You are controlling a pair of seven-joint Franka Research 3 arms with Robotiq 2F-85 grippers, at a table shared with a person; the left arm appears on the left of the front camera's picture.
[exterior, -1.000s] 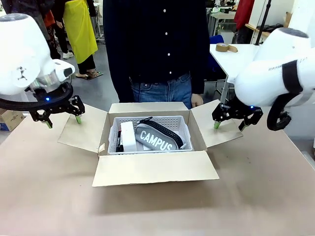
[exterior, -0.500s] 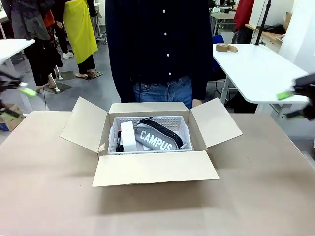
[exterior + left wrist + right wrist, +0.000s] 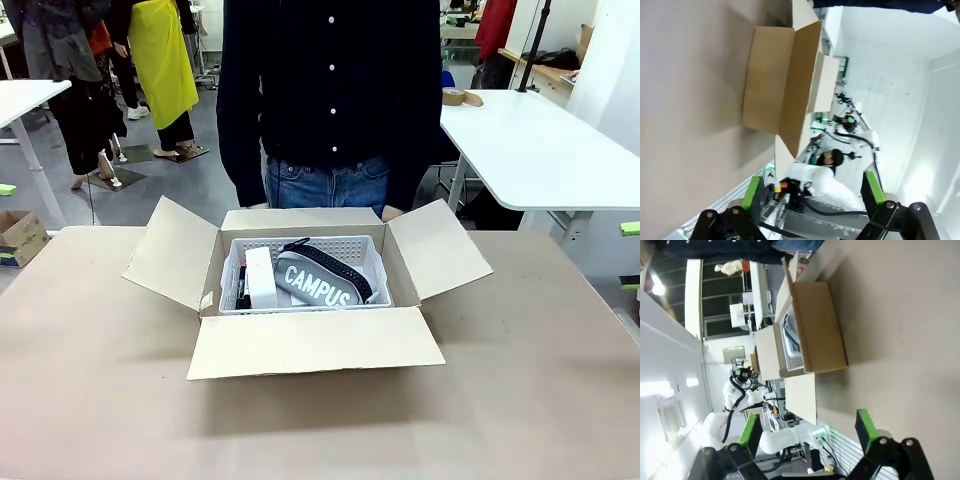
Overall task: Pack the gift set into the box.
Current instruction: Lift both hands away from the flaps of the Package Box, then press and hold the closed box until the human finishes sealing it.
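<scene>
**Drawn back to both sides, set boxed**

Since half a second ago, the left gripper and right gripper have retreated toward 9 and 3 o'clock. On the table the box stands with four flaps spread. Inside sits the grey basket: CAMPUS pouch at 3 o'clock, white carton at 9, black strap across the pouch. I see both pincers released, empty.

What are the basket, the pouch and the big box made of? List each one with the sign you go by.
Basket: likely rigid plastic, matte grey; rows of small moulded holes in its wall.
Pouch: seems soft fabric, grey; it sags and carries white printed "CAMPUS".
Box: corrugated cardboard by its look, plain matte brown; stiff folded flaps with creases.
</scene>
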